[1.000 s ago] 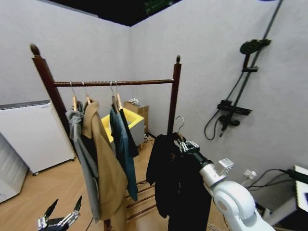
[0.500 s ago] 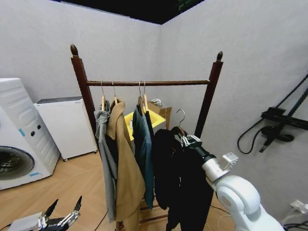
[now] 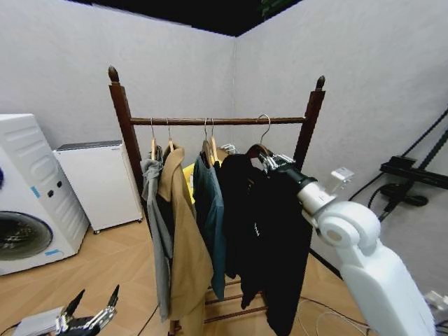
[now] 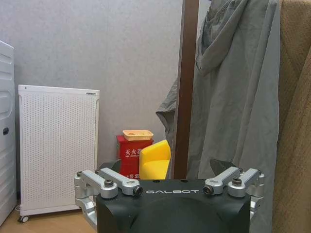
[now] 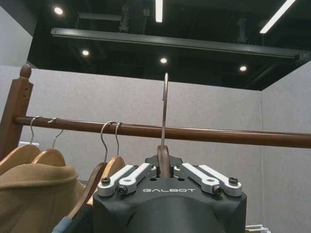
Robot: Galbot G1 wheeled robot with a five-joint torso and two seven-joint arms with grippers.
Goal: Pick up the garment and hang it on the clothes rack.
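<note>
The garment (image 3: 269, 231), a long black coat, hangs from a wooden hanger whose neck sits in my right gripper (image 3: 271, 163), which is shut on it (image 5: 164, 167). The hanger's wire hook (image 3: 264, 124) stands at the height of the clothes rack's rail (image 3: 224, 120), between the teal jacket and the right post (image 3: 311, 115). In the right wrist view the hook (image 5: 165, 109) rises past the rail (image 5: 214, 134); whether it rests on it I cannot tell. My left gripper (image 3: 87, 318) hangs low at the left, open and empty (image 4: 169, 178).
A grey hoodie (image 3: 155, 231), a tan coat (image 3: 183, 238) and a teal jacket (image 3: 210, 217) hang on the rail's left half. A washing machine (image 3: 28, 203) and a white cabinet (image 3: 98, 183) stand at the left. A black shower fitting (image 3: 413, 178) is on the right wall.
My right gripper has lifted the black coat, so its hook rose from below the rail to the rail's height. The left gripper has stayed put.
</note>
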